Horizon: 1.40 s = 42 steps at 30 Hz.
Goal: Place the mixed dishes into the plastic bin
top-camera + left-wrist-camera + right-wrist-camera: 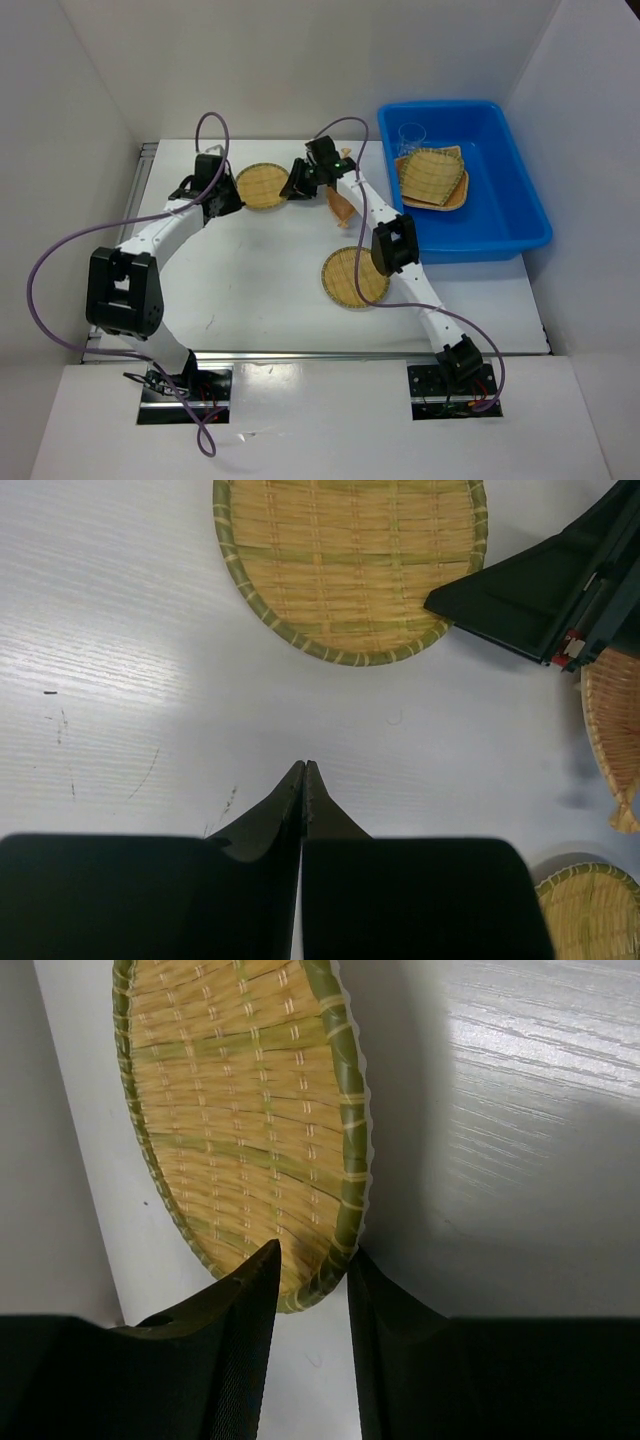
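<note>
A round woven tray (262,185) lies flat at the back of the table between my two grippers; it also shows in the left wrist view (350,560) and the right wrist view (240,1110). My right gripper (296,186) (312,1252) is closing onto its rim, one finger inside and one outside. My left gripper (230,198) (304,765) is shut and empty just left of that tray. A second round tray (348,280) lies mid-table, partly under my right arm. A leaf-shaped tray (340,206) lies beneath the right forearm. The blue bin (497,205) holds stacked trays (432,178) and a clear cup (411,135).
White walls enclose the table on the left, back and right. The bin stands against the right wall. My right arm stretches diagonally across the table's middle, above the leaf tray and the second round tray. Purple cables loop over both arms.
</note>
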{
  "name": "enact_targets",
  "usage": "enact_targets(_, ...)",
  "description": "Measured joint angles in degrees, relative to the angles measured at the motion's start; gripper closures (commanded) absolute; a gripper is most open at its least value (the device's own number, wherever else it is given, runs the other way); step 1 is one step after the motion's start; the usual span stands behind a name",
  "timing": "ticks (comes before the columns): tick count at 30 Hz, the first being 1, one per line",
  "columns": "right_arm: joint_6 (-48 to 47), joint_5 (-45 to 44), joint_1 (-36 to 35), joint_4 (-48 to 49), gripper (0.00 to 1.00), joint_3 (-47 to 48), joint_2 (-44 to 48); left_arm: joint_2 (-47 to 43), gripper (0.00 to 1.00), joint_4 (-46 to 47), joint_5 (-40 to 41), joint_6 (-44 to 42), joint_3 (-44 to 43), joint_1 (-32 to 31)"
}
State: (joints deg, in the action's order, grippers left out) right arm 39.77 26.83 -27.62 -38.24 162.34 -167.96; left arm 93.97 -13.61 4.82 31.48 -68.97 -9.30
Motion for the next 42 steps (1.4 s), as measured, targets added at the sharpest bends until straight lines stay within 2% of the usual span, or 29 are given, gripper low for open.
enact_targets(5,1.18,0.42,-0.22,-0.04,0.66,0.00,-0.17,-1.38,1.00,0.15,0.00,0.00,1.27,0.00)
enact_targets(16,5.51,1.40,-0.72,0.15,0.99,1.16,-0.96,-5.01,0.98,0.24,0.70,-0.02,4.07,0.00)
enact_targets(26,2.08,0.44,-1.03,-0.66,0.99,1.18,0.94,-5.38,0.98,0.44,1.01,0.00,4.79,0.00)
enact_targets(34,-1.90,0.46,0.33,-1.16,0.99,-8.87,13.35,-5.75,0.97,1.86,1.11,-0.02,7.21,0.00)
enact_targets(38,-3.04,1.88,4.15,-1.20,0.99,-12.92,20.28,-6.16,0.97,2.19,1.33,0.02,8.48,0.00)
enact_targets(42,-3.74,3.10,11.74,-0.85,0.99,-17.73,27.89,-7.39,0.97,2.56,1.55,0.07,9.49,0.00)
